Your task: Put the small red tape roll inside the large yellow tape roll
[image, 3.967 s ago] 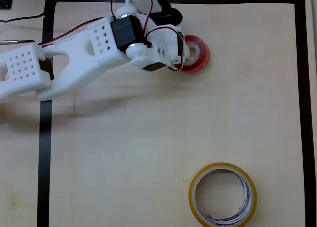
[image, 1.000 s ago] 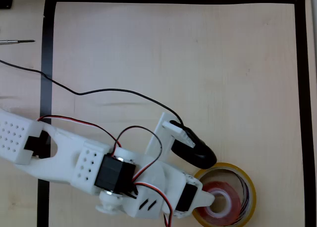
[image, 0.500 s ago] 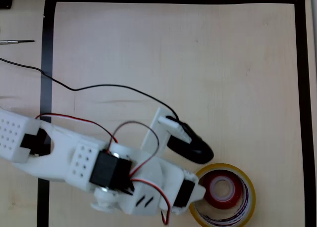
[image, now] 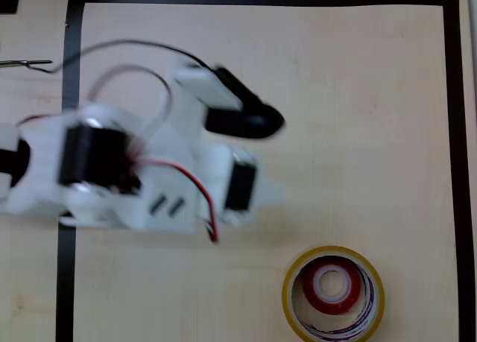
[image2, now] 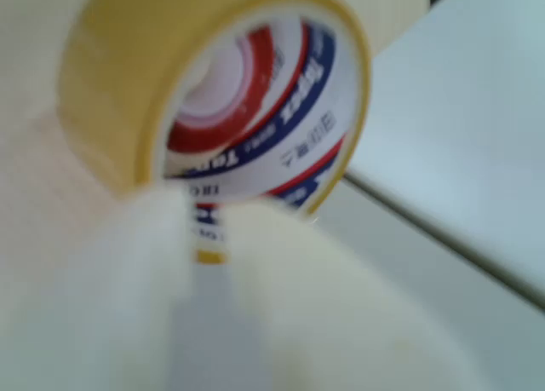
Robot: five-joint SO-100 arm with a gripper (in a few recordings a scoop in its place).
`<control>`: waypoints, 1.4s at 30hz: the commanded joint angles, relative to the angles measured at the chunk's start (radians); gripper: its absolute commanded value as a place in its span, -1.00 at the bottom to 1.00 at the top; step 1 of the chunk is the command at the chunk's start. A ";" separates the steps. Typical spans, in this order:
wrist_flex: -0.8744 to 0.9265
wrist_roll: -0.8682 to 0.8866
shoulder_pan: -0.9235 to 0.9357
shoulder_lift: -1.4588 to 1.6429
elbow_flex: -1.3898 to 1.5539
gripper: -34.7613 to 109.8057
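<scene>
- Now that the small red tape roll (image: 332, 284) lies flat inside the large yellow tape roll (image: 291, 305), we judge the main demand of the task met: in the overhead view the red ring sits within the yellow ring's hole, toward its far side, with bare table showing around part of it.
- In the wrist view we see the same nesting from low down: the red roll (image2: 255, 84) shows through the opening of the yellow roll (image2: 111, 76), whose white core carries blue and red print.
- What has just changed is the arm's place. Half a second ago the gripper was beside the yellow ring's left edge; now the gripper (image: 272, 157) is well apart from both rolls, up and to the left in the overhead view, and blurred by motion.
- The red roll sits a little nearer the ring's middle than it did half a second ago, and nothing touches it.
- We read the fingers as shut and empty, with nothing between them.
- The two pale blurred shapes at the bottom of the wrist view look like the fingers with nothing between them, which agrees.
- The black tape border (image: 455, 133) frames the table (image: 358, 96); both rolls lie in its near right corner.
- In our judgement only the retreat to rest is left.
</scene>
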 commanded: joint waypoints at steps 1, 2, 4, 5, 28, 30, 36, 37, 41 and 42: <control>0.038 0.011 0.002 0.236 -0.040 -0.52; 0.038 0.011 0.003 0.259 -0.038 -0.52; 0.038 0.011 -0.008 0.314 -0.006 -0.52; 0.038 0.011 -0.015 0.353 0.038 -0.52; -0.666 0.012 -0.020 2.253 2.536 -0.52; -0.623 0.011 -0.009 2.393 2.643 -0.52; -0.560 -0.028 0.005 2.473 2.767 -0.52; -0.558 -0.028 -0.003 2.485 2.796 -0.52; -0.505 -0.041 -0.041 2.645 2.951 -0.52; -0.495 -0.041 -0.054 2.646 2.981 -0.52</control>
